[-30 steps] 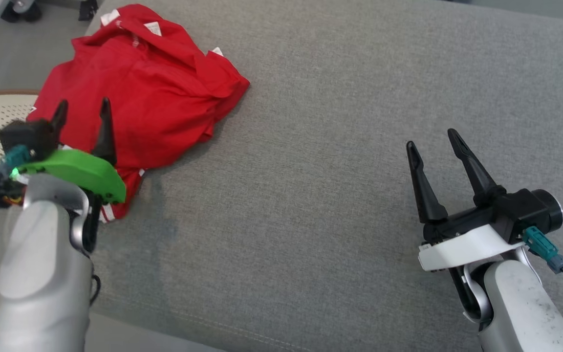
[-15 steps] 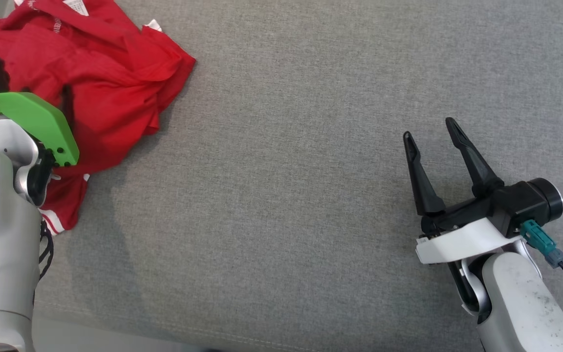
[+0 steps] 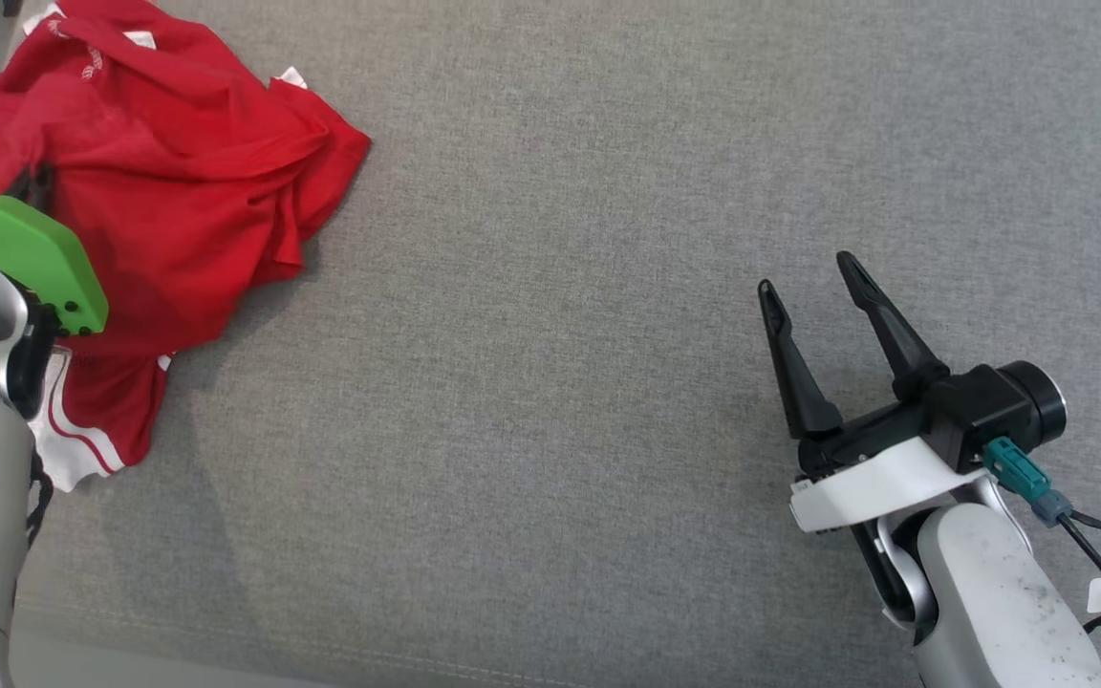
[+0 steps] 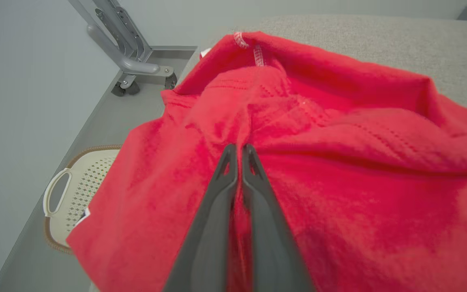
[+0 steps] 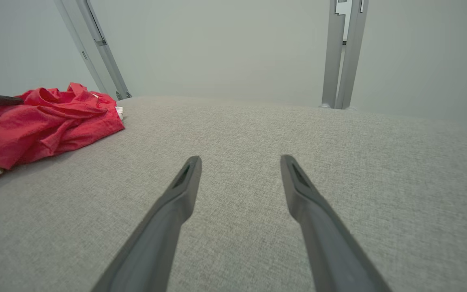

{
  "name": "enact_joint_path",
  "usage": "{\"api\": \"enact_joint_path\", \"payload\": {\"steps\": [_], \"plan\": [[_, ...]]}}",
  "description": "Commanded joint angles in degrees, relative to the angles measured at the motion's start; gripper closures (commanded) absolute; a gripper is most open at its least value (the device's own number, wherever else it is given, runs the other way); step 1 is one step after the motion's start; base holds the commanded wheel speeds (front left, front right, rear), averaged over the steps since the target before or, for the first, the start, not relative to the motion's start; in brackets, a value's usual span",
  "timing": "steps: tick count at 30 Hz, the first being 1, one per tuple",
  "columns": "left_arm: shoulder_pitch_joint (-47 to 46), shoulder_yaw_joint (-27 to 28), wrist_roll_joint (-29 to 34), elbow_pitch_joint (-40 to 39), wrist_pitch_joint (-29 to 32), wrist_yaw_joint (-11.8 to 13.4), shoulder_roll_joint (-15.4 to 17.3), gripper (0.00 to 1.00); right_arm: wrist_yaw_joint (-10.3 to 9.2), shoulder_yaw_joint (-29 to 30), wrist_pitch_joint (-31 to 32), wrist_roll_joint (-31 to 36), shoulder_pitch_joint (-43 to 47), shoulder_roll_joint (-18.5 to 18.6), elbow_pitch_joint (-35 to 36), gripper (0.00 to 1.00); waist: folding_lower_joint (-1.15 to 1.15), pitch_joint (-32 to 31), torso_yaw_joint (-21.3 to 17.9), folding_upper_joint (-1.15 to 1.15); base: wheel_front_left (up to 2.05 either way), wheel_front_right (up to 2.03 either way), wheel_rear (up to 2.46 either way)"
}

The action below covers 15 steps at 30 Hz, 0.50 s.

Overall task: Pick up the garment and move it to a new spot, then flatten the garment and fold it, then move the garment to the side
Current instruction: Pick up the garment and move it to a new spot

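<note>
Left wrist view: pinching a raised fold of the crumpled red garment between the pressed-together fingers of the left gripper. Heaped at the left edge of the grey fabric surface, close to a cream perforated basket on the floor beside it. Well apart to the right, spread wide over bare fabric: the right gripper.

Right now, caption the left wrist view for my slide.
Left pincer shut on a fold of the crumpled red garment on a grey surface, pale basket nearby.
</note>
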<state>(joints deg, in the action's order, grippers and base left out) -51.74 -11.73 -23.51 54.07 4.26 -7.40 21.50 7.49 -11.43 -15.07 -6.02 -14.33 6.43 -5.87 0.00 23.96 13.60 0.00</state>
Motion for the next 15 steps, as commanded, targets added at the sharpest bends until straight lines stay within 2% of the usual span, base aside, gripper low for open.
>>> {"api": "enact_joint_path", "payload": {"steps": [1, 8, 11, 15], "plan": [[-1.08, -0.03, -0.04, -0.03, -1.71, -0.11, 0.8, 1.0, 0.01, -0.04, -0.17, -0.28, 0.42, -0.07, -0.3, 0.0, 0.0, -1.78, -0.09, 0.0, 0.0, 0.0, 0.0], [-1.76, 0.81, -0.12, -2.98, -11.57, -0.02, 2.26, 1.0, 0.01, -0.26, -0.16, -0.89, 1.76, -1.38, -1.22, 0.0, 0.0, -7.12, -0.4, 0.0, 0.0, 0.0, 0.0], [-2.24, 1.75, -0.51, -6.78, -16.22, 0.19, 2.66, 1.0, 0.01, -0.13, -0.17, -1.24, 2.77, -2.01, -1.65, 0.0, 0.0, -9.68, -0.63, 0.0, 0.0, 0.0, 0.0], [-1.29, 2.23, -0.23, -14.52, -18.62, 0.15, 2.68, 1.0, 0.01, 0.22, -0.17, -1.5, 3.59, -2.79, -1.85, 0.0, 0.0, -12.43, -1.05, 0.0, 0.0, 0.0, 0.0]]}}
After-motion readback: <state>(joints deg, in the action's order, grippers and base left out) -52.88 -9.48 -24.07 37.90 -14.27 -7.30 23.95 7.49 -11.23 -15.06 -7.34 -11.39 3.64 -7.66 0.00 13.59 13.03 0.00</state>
